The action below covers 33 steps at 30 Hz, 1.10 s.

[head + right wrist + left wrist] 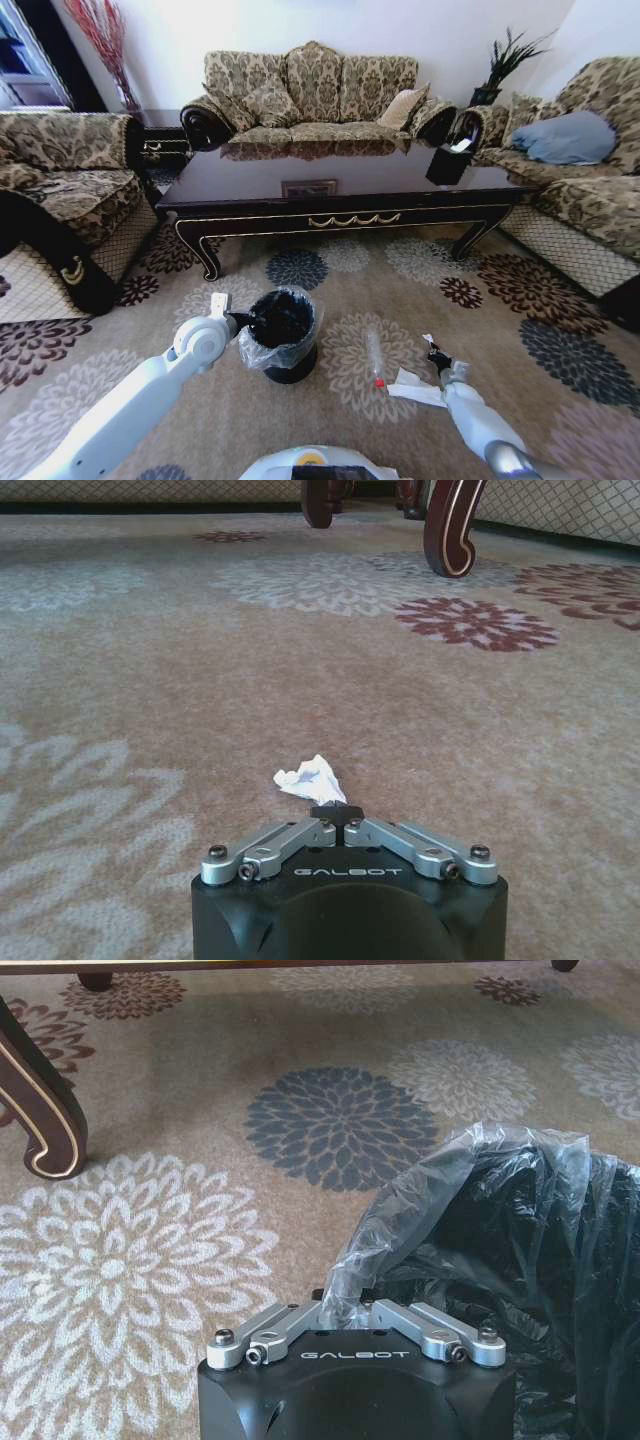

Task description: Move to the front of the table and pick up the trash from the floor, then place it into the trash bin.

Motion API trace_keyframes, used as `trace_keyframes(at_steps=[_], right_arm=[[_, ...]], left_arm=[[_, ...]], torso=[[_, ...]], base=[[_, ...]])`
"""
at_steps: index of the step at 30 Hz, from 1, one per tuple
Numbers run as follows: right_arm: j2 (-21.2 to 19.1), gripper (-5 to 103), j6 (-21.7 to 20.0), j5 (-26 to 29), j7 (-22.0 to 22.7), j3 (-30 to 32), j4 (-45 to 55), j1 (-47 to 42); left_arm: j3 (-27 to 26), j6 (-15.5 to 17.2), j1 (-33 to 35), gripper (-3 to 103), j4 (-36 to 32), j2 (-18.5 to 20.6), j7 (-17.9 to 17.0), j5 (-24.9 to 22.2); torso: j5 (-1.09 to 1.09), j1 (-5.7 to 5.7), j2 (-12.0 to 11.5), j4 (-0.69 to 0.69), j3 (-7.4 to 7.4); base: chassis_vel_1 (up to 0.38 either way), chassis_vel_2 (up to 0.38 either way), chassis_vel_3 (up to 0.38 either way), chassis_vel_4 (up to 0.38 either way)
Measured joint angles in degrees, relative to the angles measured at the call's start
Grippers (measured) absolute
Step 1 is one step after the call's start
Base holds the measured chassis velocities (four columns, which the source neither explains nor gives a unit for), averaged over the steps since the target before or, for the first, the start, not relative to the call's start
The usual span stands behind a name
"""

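Left gripper [343, 1312]: closed on the liner bag of the trash bin [280, 335], steadying it.
Tube [375, 360]: lying on the carpet [330, 275] between bin and paper.
Right gripper [335, 813]: pinching crumpled paper [308, 777]; it is not lifting yet, still down at the carpet.

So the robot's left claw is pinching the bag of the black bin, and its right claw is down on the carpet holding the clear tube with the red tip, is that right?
Not quite. The left gripper does pinch the bag of the trash bin, but the right gripper is shut on the crumpled white paper, as the right wrist view shows. In the head view the clear tube lies free on the carpet between bin and right gripper.
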Motion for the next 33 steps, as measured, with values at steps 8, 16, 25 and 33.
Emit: trace_keyframes(at_steps=[8, 16, 25, 33], right_arm=[[-1.13, 0, 0.4, 0.9, 0.2, -0.03, 3.32, -2.58], [-1.35, 14, 0.77, -0.07, 0.2, -0.34, 3.96, -3.14], [0.04, 46, -0.32, -0.79, 1.3, -0.2, 1.39, -0.66], [1.12, 59, -1.73, -1.42, 2.36, 0.06, -0.43, 1.17]], left_arm=[[-0.5, 0.0, 0.79, 3, -0.47, 0.32, -0.04, 0.08], [-0.51, 0.0, 0.85, 3, -0.72, 0.47, -0.03, 0.05], [-0.51, 0.0, 1.0, 3, -0.95, 0.68, 0.03, -0.12], [-0.16, -0.01, 0.37, 3, -1.44, 0.4, 0.21, -0.22]], torso=[[0.0, 0.0, 0.0, 0.0, 0.0], [0.0, 0.0, 0.0, 0.0, 0.0], [0.0, 0.0, 0.0, 0.01, 0.0], [0.0, 0.0, 0.0, 0.01, 0.0]], base=[[0.0, 0.0, 0.0, 0.0], [0.0, 0.0, 0.0, 0.0], [0.0, 0.0, 0.0, 0.0], [0.0, 0.0, 0.0, 0.0]])
